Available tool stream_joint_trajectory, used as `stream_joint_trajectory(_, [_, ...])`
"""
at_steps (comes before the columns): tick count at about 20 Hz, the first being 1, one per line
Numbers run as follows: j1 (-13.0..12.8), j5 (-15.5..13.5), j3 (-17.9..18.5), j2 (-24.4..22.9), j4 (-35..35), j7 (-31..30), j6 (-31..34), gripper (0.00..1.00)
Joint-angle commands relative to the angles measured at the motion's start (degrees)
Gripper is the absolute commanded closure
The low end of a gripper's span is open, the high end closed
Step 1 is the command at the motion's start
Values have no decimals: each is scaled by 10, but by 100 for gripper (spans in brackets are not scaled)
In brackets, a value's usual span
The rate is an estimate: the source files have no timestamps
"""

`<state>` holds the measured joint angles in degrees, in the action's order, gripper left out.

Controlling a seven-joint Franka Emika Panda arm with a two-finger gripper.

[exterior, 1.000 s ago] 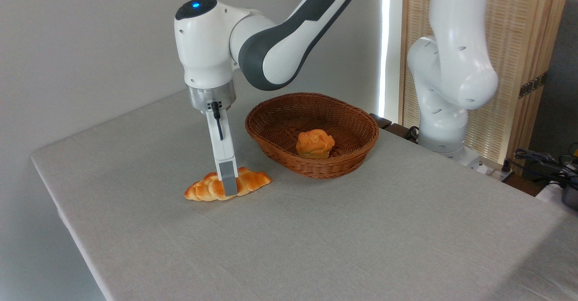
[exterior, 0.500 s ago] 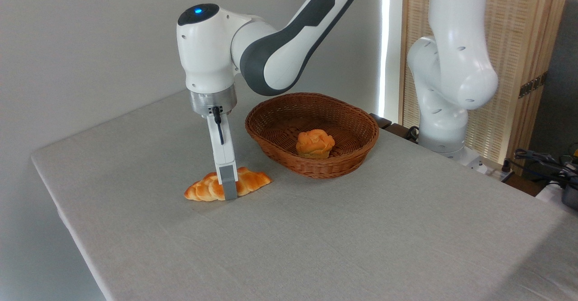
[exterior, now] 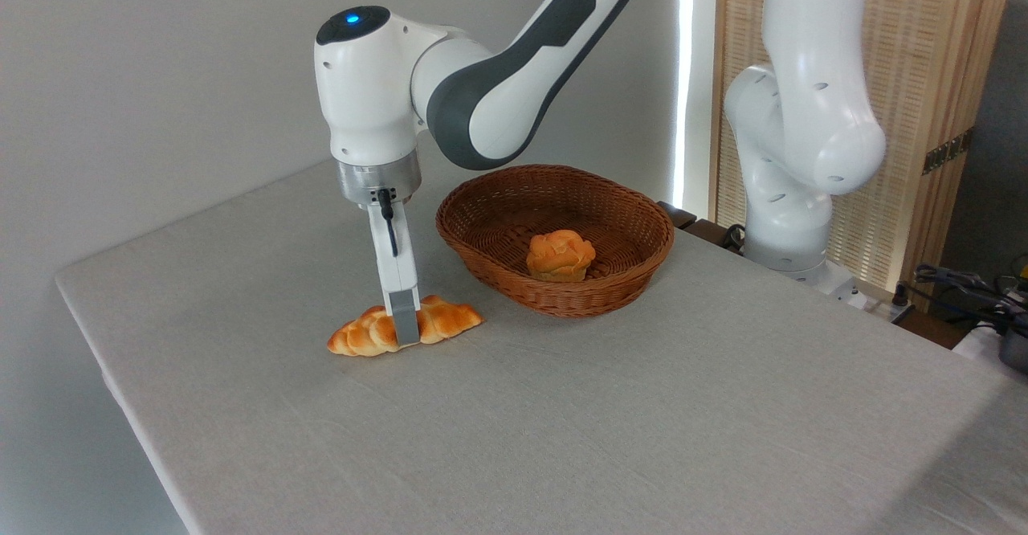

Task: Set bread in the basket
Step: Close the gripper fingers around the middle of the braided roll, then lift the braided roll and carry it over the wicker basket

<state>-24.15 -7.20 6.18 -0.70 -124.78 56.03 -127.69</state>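
A: Wicker, brown and oval, is making up the basket [exterior: 554,234]; it is sitting on the table [exterior: 562,406] with a small knotted orange bun [exterior: 560,255] lying inside it.

B: And the bread [exterior: 405,328]?

A: It is lying flat on the grey cloth of the table, left of the basket and near it, not touching it. It is long, braided, glossy golden-orange, tapering at both ends.

B: Is the gripper [exterior: 406,332] holding it?

A: I cannot tell. The gripper is pointing straight down over the loaf's middle, and only the near finger is showing, a white bar with a grey pad crossing the front of the bread. The other finger is hiding behind it.

B: Any writing or labels showing?

A: None that I am able to read. The arm [exterior: 482,77] is showing smooth white shells with dark grey panels, a brushed metal ring at the wrist, and a blue light glowing on top. A slatted wooden screen [exterior: 940,77] is standing behind at the right.
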Motion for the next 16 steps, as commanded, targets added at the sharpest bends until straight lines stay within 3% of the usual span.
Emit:
stream_joint_trajectory(1, [-4,-4,5,-29,-4,-3,-8,48])
stream_joint_trajectory(5, [-4,-10,9,-75,-1,-5,14,46])
stream_joint_trajectory(12, [-6,-10,-6,-169,2,-7,195,43])
stream_joint_trajectory(16, [-22,-10,-7,-198,1,-3,290,38])
